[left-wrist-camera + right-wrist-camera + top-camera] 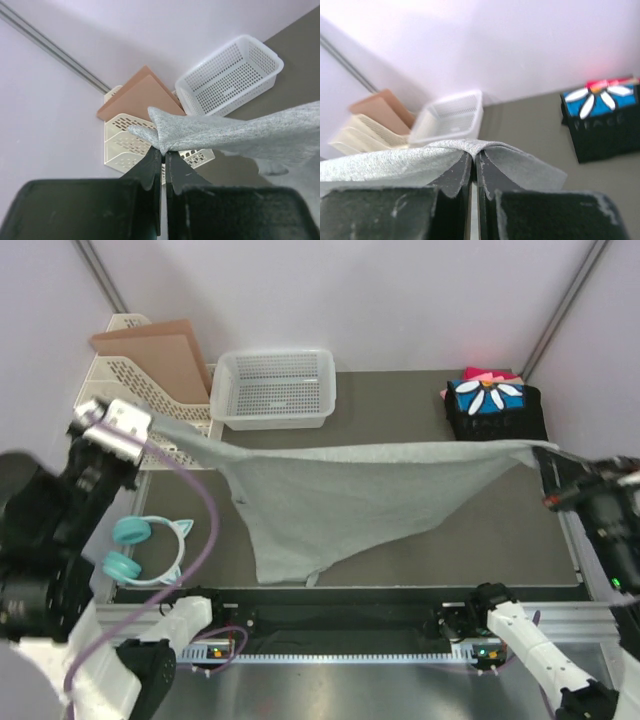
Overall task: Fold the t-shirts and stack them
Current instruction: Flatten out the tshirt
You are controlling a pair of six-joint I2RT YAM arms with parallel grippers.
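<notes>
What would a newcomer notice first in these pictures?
A grey t-shirt hangs stretched across the middle, pinched at its ends by the left end effector and the right end effector. A folded t-shirt stack, showing a daisy print, sits at the far right corner.

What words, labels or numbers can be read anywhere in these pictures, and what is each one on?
"PEACE": faint dark letters on the folded black shirt, below its white daisy print, seen in the right wrist view.
No writing shows on the grey t-shirt, the white basket or the headphones.
Any markings near the arm bases are too small to read.
</notes>
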